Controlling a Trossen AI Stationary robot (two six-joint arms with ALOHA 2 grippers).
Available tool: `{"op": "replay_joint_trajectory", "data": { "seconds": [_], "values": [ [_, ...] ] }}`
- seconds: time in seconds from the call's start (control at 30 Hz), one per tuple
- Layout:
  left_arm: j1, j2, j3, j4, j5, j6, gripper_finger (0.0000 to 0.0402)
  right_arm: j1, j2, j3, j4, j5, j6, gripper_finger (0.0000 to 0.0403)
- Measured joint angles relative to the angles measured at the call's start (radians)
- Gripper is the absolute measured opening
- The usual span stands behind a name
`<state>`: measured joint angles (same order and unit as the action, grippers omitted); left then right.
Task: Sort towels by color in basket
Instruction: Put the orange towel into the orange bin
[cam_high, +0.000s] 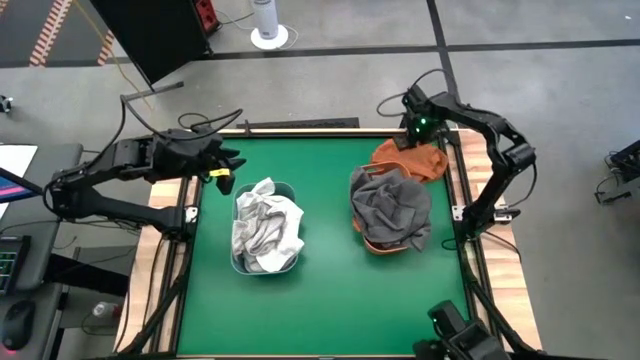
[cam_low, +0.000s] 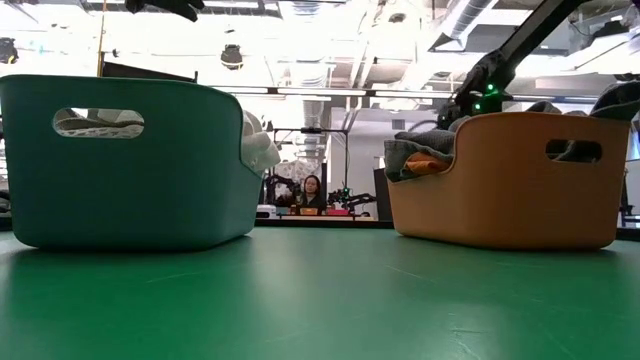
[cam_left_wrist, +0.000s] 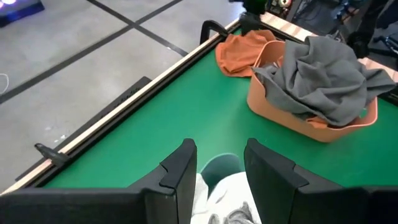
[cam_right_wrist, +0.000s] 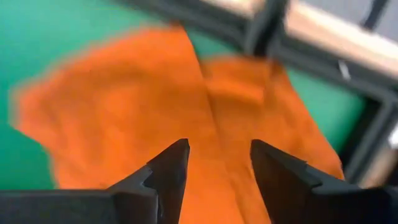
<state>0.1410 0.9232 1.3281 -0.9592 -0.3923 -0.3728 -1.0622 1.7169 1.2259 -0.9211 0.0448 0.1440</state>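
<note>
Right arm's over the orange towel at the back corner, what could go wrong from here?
1. The rust-orange towel lies against the table's back right frame rail; the open right gripper coming down could hit the rail or pinch only an edge.
2. The orange basket is already heaped with a dark grey towel hanging over its rim; adding another may push cloth out.
3. The left gripper, open, hangs near the teal basket of white towels and could snag them.

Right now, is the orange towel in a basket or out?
Out. The orange towel lies on the table behind the orange basket, with the open right gripper above it.
</note>
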Motion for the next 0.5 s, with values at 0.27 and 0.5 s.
{"op": "replay_joint_trajectory", "data": {
  "seconds": [0.27,0.5],
  "values": [
    [0.000,-0.008,0.000,-0.002,0.000,0.013,0.0125,0.015,0.077,0.031,0.155,-0.032,0.048,0.0208],
    [0.000,-0.008,0.000,-0.003,0.000,0.010,0.0125,0.042,0.146,0.031,0.211,-0.033,0.066,0.0208]
  ]
}}
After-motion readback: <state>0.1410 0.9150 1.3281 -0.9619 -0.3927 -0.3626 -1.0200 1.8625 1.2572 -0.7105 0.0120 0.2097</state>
